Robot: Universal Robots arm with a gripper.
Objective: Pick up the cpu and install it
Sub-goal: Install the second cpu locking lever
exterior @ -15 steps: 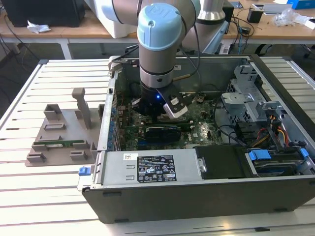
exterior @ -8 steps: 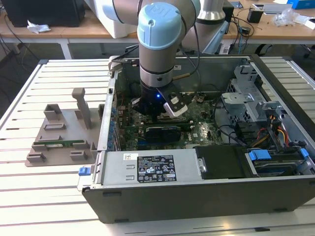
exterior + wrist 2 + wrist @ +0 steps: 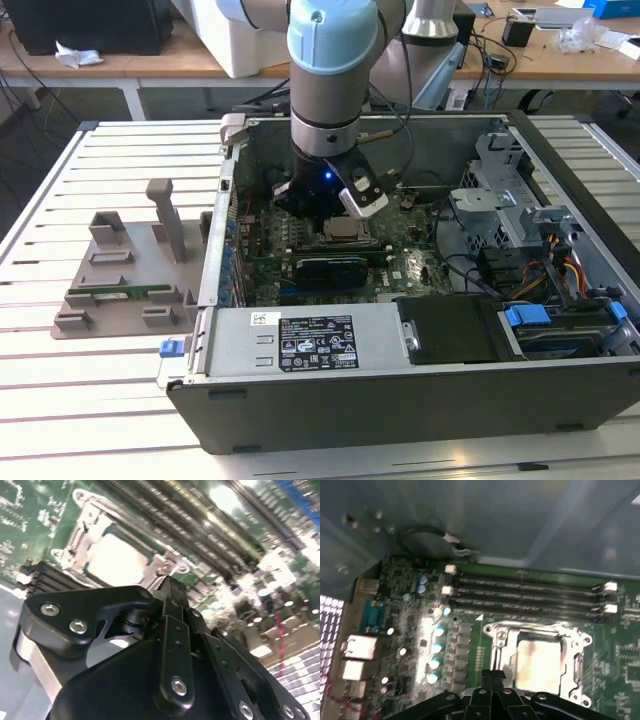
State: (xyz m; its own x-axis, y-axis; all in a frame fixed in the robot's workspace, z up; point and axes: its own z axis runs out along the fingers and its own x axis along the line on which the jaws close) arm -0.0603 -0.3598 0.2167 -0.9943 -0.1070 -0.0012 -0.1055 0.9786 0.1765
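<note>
The cpu (image 3: 540,660) is a shiny silver square lying flat inside the metal socket frame (image 3: 492,630) on the green motherboard. It also shows as a pale square, the cpu (image 3: 117,557), in the second wrist view. My gripper (image 3: 492,676) hangs just above the socket's edge, its black fingers pressed together with nothing between them. In the second wrist view the gripper (image 3: 170,586) ends beside the socket's corner latch. In the exterior view the arm reaches down into the open computer case, and the cpu (image 3: 345,228) sits right under the wrist.
Memory slots (image 3: 530,587) run alongside the socket. A black expansion card (image 3: 330,268) lies nearer the power supply (image 3: 300,340). Drive bays and cables (image 3: 540,260) crowd the exterior view's right. A grey fixture tray (image 3: 170,225) with a green memory stick (image 3: 120,293) stands outside the case.
</note>
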